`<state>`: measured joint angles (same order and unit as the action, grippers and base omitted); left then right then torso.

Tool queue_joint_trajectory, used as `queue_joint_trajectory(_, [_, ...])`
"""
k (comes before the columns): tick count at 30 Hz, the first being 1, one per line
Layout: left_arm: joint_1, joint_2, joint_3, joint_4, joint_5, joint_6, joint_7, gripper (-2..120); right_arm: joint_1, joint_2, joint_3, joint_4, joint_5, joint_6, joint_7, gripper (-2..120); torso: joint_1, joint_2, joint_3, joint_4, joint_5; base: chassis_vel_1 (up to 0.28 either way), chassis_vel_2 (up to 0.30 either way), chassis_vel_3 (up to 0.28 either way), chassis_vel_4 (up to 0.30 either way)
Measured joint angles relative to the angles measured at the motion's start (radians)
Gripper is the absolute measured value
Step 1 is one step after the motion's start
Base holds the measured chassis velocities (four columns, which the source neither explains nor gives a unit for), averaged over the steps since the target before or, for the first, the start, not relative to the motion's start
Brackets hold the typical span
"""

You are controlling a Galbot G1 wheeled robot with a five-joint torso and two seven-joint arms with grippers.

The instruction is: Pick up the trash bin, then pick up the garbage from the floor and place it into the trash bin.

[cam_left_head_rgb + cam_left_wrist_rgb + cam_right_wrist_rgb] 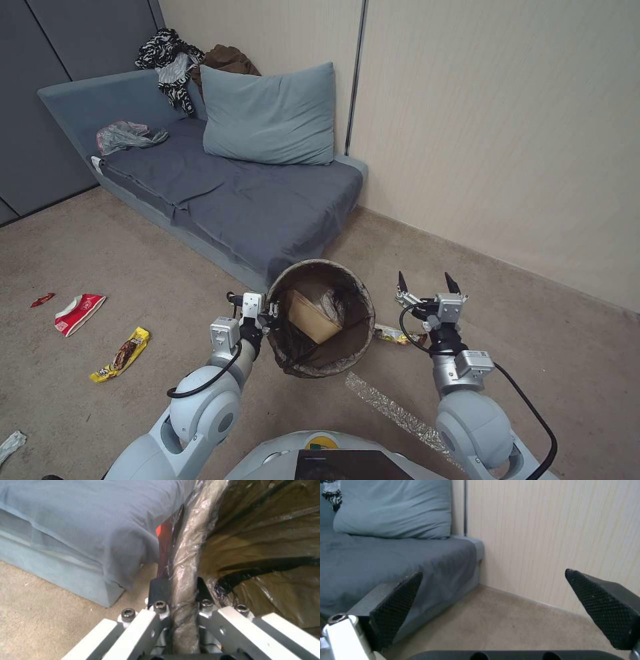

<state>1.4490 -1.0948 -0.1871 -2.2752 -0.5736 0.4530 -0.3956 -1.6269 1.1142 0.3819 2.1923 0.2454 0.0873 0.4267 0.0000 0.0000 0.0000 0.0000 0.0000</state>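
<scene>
One trash bin pinched by left gripper; right gripper jaws spread; several wrappers.

The head view looks forward and down from above both arms at the floor and sofa. The left wrist view sits very close along the trash bin rim. The right wrist view faces the wall corner (sharing the sofa with both).

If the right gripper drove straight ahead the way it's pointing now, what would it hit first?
Most likely the beige wall. The open right gripper holds nothing and aims past the sofa's corner, over bare carpet; depth is unclear.
</scene>
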Motion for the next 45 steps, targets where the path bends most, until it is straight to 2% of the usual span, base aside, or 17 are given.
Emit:
queue_joint_trajectory(7, [0.006, 0.003, -0.002, -0.003, 0.005, -0.002, 0.002, 0, -0.002, -0.018, 0.009, 0.002, 0.007, -0.010, 0.001, 100, 0.000, 0.000, 0.000, -0.0001, 0.0001, 0.000, 0.000, 0.000, 0.000])
queue_joint_trajectory(9, [0.011, 0.005, -0.004, -0.004, 0.008, -0.004, 0.003, 0, 0.008, -0.070, 0.029, 0.002, 0.031, -0.037, -0.001, 100, 0.000, 0.000, 0.000, -0.0002, 0.0002, 0.000, 0.000, 0.000, 0.000])
queue_joint_trajectory(10, [0.011, 0.005, -0.004, -0.004, 0.008, -0.004, 0.003, 0, 0.008, -0.070, 0.029, 0.002, 0.031, -0.037, -0.001, 100, 0.000, 0.000, 0.000, -0.0002, 0.0002, 0.000, 0.000, 0.000, 0.000])
queue_joint_trajectory(13, [0.016, 0.008, -0.005, -0.008, 0.010, -0.007, 0.006, 0, 0.045, -0.171, 0.053, -0.019, 0.081, -0.075, -0.025, 100, 0.000, 0.000, 0.000, 0.0000, 0.0003, 0.000, 0.000, 0.000, 0.000])
queue_joint_trajectory(14, [0.016, 0.008, -0.005, -0.008, 0.010, -0.007, 0.006, 0, 0.045, -0.171, 0.053, -0.019, 0.081, -0.075, -0.025, 100, 0.000, 0.000, 0.000, 0.0000, 0.0003, 0.000, 0.000, 0.000, 0.000])
queue_joint_trajectory(16, [0.017, 0.010, -0.007, -0.008, 0.010, -0.010, 0.008, 0, 0.087, -0.249, 0.044, -0.039, 0.152, -0.112, -0.039, 100, 0.000, 0.000, 0.000, 0.0003, 0.0000, 0.000, 0.000, 0.000, 0.000])
queue_joint_trajectory(17, [0.017, 0.010, -0.007, -0.008, 0.010, -0.010, 0.008, 0, 0.087, -0.249, 0.044, -0.039, 0.152, -0.112, -0.039, 100, 0.000, 0.000, 0.000, 0.0003, 0.0000, 0.000, 0.000, 0.000, 0.000])
queue_joint_trajectory(20, [0.019, 0.010, -0.009, -0.010, 0.010, -0.012, 0.011, 0, 0.151, -0.338, 0.005, -0.063, 0.244, -0.148, -0.046, 100, 0.000, 0.000, 0.000, 0.0001, 0.0000, 0.000, 0.000, 0.000, 0.000])
queue_joint_trajectory(21, [0.019, 0.010, -0.009, -0.010, 0.010, -0.012, 0.011, 0, 0.151, -0.338, 0.005, -0.063, 0.244, -0.148, -0.046, 100, 0.000, 0.000, 0.000, 0.0001, 0.0000, 0.000, 0.000, 0.000, 0.000])
queue_joint_trajectory(24, [0.021, 0.009, -0.009, -0.009, 0.011, -0.014, 0.012, 0, 0.205, -0.401, -0.029, -0.101, 0.300, -0.157, -0.066, 100, 0.000, 0.000, 0.000, 0.0001, 0.0004, 0.000, 0.000, 0.000, 0.000])
queue_joint_trajectory(27, [0.021, 0.008, -0.009, -0.009, 0.012, -0.015, 0.013, 0, 0.217, -0.419, -0.038, -0.112, 0.312, -0.157, -0.077, 100, 0.000, 0.000, 0.000, 0.0003, 0.0003, 0.000, 0.000, 0.000, 0.000])
queue_joint_trajectory(29, [0.020, 0.009, -0.008, -0.004, 0.013, -0.017, 0.015, 0, 0.243, -0.473, -0.060, -0.150, 0.352, -0.157, -0.128, 100, 0.000, 0.000, 0.000, 0.0001, 0.0001, 0.000, 0.000, 0.000, 0.000])
queue_joint_trajectory(39, [0.018, 0.007, -0.001, 0.005, 0.016, -0.022, 0.021, 0, 0.272, -0.536, -0.103, -0.250, 0.360, -0.151, -0.235, 100, 0.000, 0.000, 0.000, -0.0001, 0.0002, 0.000, 0.000, 0.000, 0.000])
queue_joint_trajectory(41, [0.016, 0.005, 0.001, 0.011, 0.017, -0.024, 0.023, 0, 0.283, -0.563, -0.125, -0.301, 0.364, -0.138, -0.304, 100, 0.000, 0.000, 0.000, -0.0002, 0.0003, 0.000, 0.000, 0.000, 0.000])
queue_joint_trajectory(42, [0.016, 0.005, 0.001, 0.011, 0.017, -0.024, 0.023, 0, 0.283, -0.563, -0.125, -0.301, 0.364, -0.138, -0.304, 100, 0.000, 0.000, 0.000, -0.0002, 0.0003, 0.000, 0.000, 0.000, 0.000])
queue_joint_trajectory(43, [0.014, 0.005, 0.003, 0.015, 0.017, -0.025, 0.024, 0, 0.292, -0.585, -0.150, -0.347, 0.378, -0.130, -0.371, 100, 0.000, 0.000, 0.000, -0.0001, 0.0001, 0.000, 0.000, 0.000, 0.000])
queue_joint_trajectory(45, [0.013, 0.003, 0.005, 0.020, 0.017, -0.026, 0.026, 0, 0.304, -0.599, -0.190, -0.396, 0.378, -0.093, -0.424, 100, 0.000, 0.000, 0.000, -0.0001, 0.0001, 0.000, 0.000, 0.000, 0.000])
